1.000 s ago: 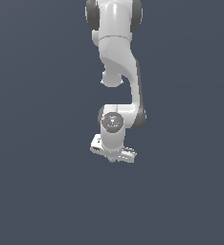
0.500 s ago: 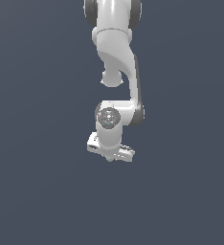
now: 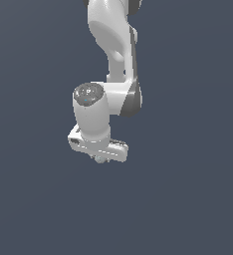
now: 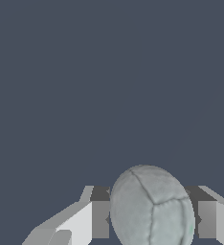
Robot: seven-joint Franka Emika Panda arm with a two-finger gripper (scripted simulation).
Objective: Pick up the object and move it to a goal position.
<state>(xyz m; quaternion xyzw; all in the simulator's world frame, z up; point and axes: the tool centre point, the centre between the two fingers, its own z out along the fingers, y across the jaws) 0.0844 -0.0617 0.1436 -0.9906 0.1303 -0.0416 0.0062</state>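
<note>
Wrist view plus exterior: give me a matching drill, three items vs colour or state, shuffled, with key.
Items:
1. ball
2. gripper
3. round disc on the wrist

Descriptions:
A. dark grey, with tiny coloured dots
B. pale grey-green, with seam lines
C. white, one finger on each side of the ball

Pairs: 1-B, 2-C, 3-A. In the exterior view the ball is barely visible under the gripper.
</note>
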